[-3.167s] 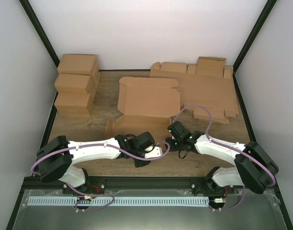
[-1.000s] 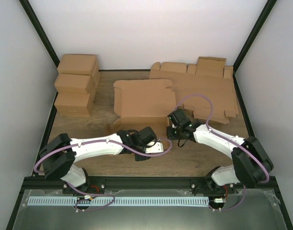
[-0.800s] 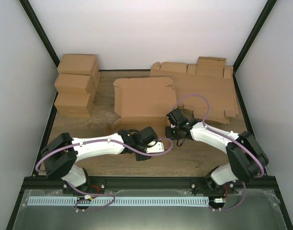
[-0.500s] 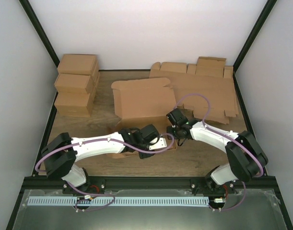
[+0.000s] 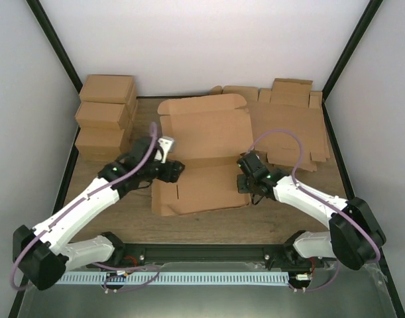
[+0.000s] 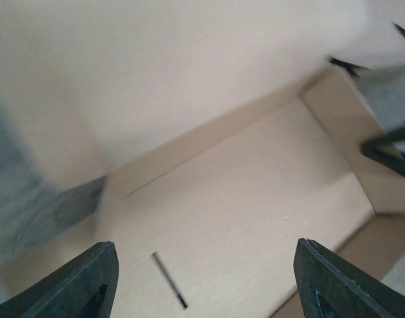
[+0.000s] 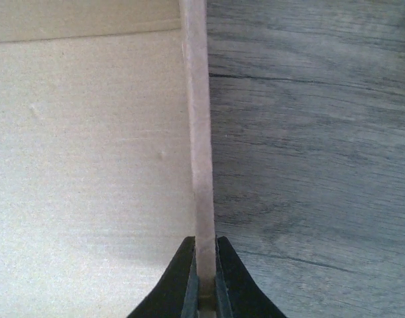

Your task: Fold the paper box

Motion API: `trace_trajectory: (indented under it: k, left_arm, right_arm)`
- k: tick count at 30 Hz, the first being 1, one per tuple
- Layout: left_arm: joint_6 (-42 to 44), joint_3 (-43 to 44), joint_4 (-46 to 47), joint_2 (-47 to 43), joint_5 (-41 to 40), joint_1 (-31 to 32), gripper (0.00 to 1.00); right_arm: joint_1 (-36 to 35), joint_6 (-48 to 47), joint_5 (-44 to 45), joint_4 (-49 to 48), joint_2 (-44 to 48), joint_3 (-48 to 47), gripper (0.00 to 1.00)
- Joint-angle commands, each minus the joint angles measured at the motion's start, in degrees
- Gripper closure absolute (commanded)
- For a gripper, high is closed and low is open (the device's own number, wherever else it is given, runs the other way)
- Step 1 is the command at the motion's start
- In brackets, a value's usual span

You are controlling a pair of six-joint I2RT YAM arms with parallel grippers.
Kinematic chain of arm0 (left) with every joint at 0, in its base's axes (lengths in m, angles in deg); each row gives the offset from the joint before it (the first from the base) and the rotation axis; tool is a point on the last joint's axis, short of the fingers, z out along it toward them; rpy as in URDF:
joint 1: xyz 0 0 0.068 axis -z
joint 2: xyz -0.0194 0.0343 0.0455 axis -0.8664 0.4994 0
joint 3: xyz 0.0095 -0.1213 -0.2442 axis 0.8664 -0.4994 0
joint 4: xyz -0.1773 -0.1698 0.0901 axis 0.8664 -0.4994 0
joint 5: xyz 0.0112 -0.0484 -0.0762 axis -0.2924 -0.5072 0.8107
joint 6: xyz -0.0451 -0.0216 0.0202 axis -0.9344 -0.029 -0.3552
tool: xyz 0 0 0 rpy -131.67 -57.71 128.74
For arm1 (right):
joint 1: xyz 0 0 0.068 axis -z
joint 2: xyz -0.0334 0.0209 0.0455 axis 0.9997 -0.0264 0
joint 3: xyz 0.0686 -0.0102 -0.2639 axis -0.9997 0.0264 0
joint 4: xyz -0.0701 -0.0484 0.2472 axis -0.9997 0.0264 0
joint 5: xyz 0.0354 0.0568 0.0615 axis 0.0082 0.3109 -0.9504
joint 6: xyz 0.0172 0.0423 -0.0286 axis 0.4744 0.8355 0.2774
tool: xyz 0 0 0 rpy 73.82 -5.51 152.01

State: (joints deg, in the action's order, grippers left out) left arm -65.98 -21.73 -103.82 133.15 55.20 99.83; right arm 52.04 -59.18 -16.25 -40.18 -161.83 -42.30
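The paper box lies in the middle of the table, its near panel flat and its far panel tilted up. My right gripper is shut on the upright right side flap, whose thin edge runs straight out from between the fingers. My left gripper hovers at the box's left edge. It is open, its two fingertips wide apart over the bare inner panel, with nothing between them.
Three closed brown boxes are stacked at the back left. A pile of flat cardboard blanks lies at the back right. Bare wooden table shows near the right arm; enclosure posts stand at the back corners.
My left gripper opened, let go of the box's near edge and swung back to its left side. The right gripper closed on the right flap. The box's far panel tipped further back.
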Motion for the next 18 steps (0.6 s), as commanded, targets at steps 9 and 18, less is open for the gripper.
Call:
trace_trajectory:
  k: [9, 18]
  left_arm:
    - [-17.1, -14.4, -1.0, -7.1, 16.2, -30.1, 0.38]
    - [-29.6, -30.8, 12.4, -10.1, 25.6, -36.4, 0.63]
  right_arm:
    - [0.4, 1.3, 0.5, -2.4, 1.7, 0.5, 0.99]
    - [1.4, 1.4, -2.4, -3.9, 2.9, 1.6, 0.99]
